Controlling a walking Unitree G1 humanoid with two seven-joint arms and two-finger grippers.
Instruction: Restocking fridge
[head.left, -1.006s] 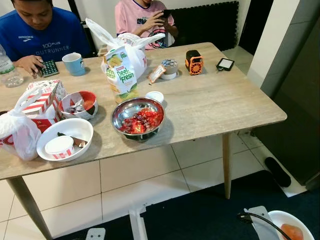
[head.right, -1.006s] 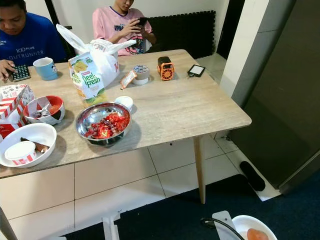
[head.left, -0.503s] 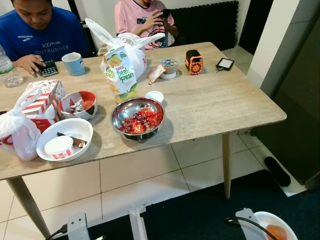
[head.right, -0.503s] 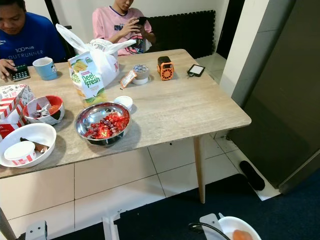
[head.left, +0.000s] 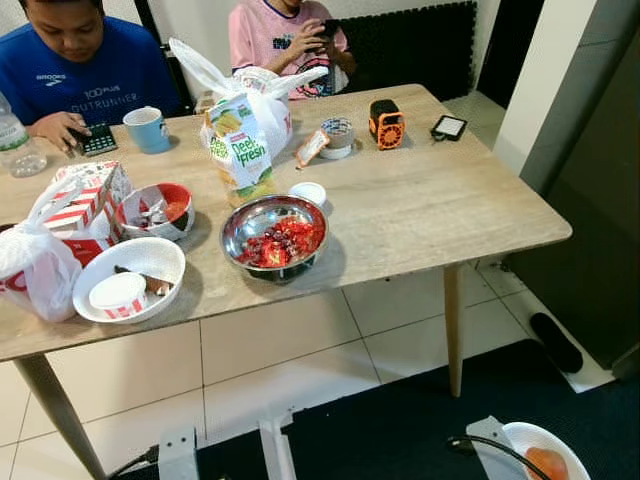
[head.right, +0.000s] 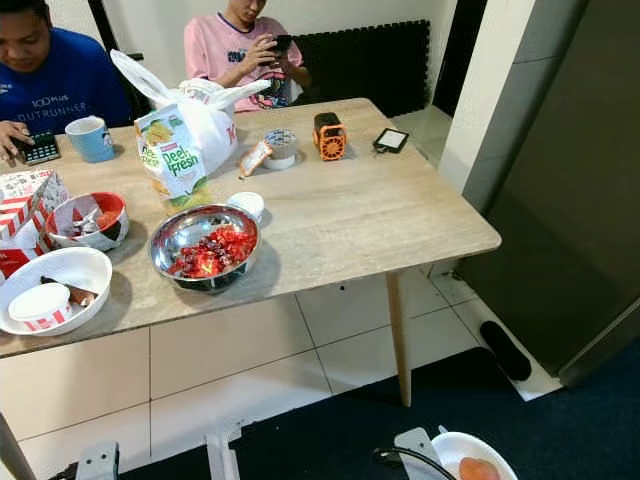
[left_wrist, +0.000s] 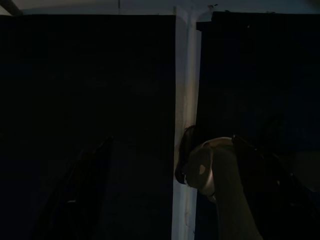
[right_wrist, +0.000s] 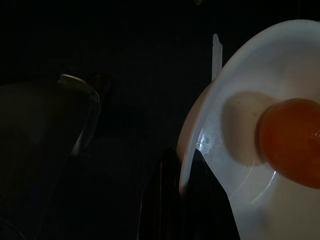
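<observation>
white round bowl (right_wrist: 280, 125) holding one orange round fruit (right_wrist: 292, 141) sits low at the robot's right side, over the dark blue floor mat (head.left: 400, 420), well apart from the light wooden surface (head.left: 420, 215). the right pincer (right_wrist: 182, 172) is closed on the bowl's rim, its black fingers (right_wrist: 165, 200) pinching the white edge, seen in the right wrist view. the bowl also shows at the bottom of the head views, beside the silver right arm (head.left: 495, 445).

the left arm (head.left: 178, 455) hangs low at the bottom edge; its wrist view is very dark and i cannot tell whether the left pincer (left_wrist: 165, 200) is open or closed.

on the surface stands a shiny steel bowl of red pieces (head.left: 275, 236) near the front edge, with a small white lid (head.left: 308, 192) just behind it. a green and white juice carton (head.left: 240, 150) leans against a white plastic bag (head.left: 265, 105). farther left lie a white bowl with a paper cup (head.left: 130, 278), a red and white bowl (head.left: 158, 210) and a red-striped white box (head.left: 90, 195). an orange and black gadget (head.left: 387, 124) and a phone (head.left: 450, 127) rest near the far edge. a person in a blue shirt (head.left: 90, 70) and a person in a pink shirt (head.left: 275, 30) sit behind the surface.
</observation>
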